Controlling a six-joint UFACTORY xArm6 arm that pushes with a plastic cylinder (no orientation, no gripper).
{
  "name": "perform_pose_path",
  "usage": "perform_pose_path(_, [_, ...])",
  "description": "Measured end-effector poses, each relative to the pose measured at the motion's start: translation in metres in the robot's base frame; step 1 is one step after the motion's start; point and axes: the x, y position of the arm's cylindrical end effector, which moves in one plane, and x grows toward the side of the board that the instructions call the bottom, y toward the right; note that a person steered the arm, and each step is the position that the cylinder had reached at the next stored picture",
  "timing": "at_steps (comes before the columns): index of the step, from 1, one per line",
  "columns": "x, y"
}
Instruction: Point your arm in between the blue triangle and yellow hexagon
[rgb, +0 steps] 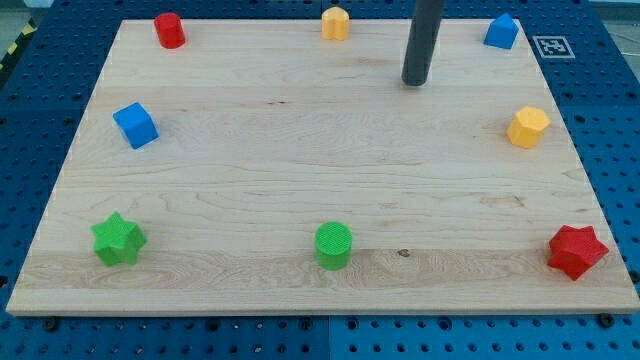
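My tip (415, 82) rests on the wooden board (300, 170) near the view's top, touching no block; I have only a bare rod, with nothing to spread or pinch. The blue triangle (501, 32) sits in the top right corner, and the yellow hexagon (527, 127) lies below it near the right edge. The gap between them is to the right of my tip. I judge the risk to be in the approach: sliding too high would nudge the blue triangle, and overshooting right would clip the yellow hexagon or carry me off the edge. The yellow block (335, 22) at top centre could be mistaken for the target.
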Motion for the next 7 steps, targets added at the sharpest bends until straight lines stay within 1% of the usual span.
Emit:
perform_pose_path(1, [0.0,0.035])
perform_pose_path(2, [0.0,0.05])
perform_pose_path(4, [0.002,0.105])
perform_pose_path(7, [0.01,0.11])
